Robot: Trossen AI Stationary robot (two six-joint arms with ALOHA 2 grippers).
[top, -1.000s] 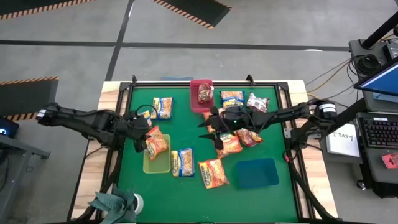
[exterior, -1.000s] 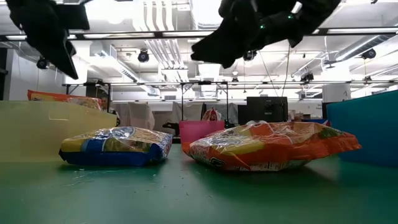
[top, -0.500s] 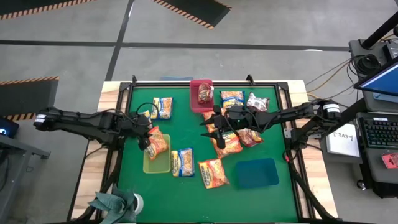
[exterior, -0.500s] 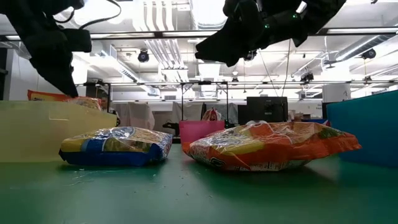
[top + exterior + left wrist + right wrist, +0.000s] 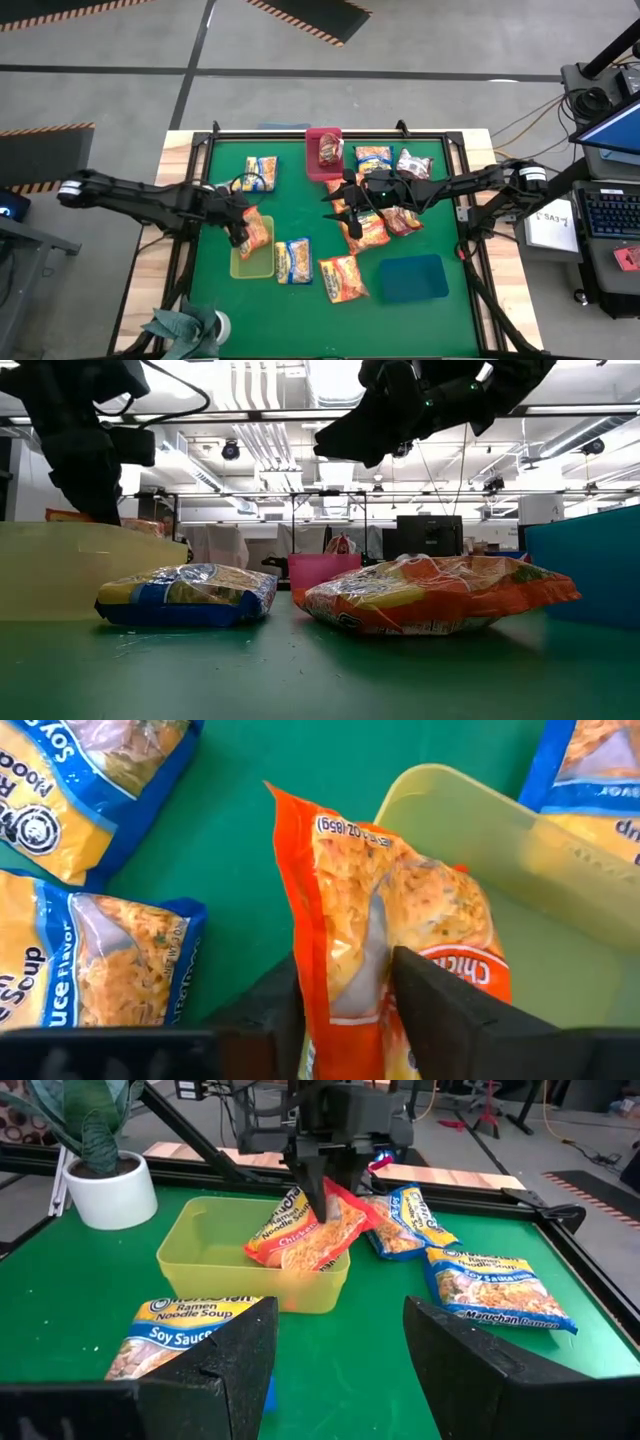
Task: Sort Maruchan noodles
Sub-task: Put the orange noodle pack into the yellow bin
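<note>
Left pincer (image 5: 345, 995) pinching orange noodle packet (image 5: 385, 935), over yellow tray (image 5: 560, 890) rim

The orange packet (image 5: 385, 935) reads "02 (85g)" along its top edge and "Chick" lower down, and in the right wrist view its face shows "Noodle Soup" and "Chicken". A blue-and-yellow packet (image 5: 190, 1330) on the green tabletop reads "Ramen Noodle Soup" and "Soy Sauce", and another blue-and-yellow packet (image 5: 495, 1298) farther along reads "Maruchan" at its edge.
</note>
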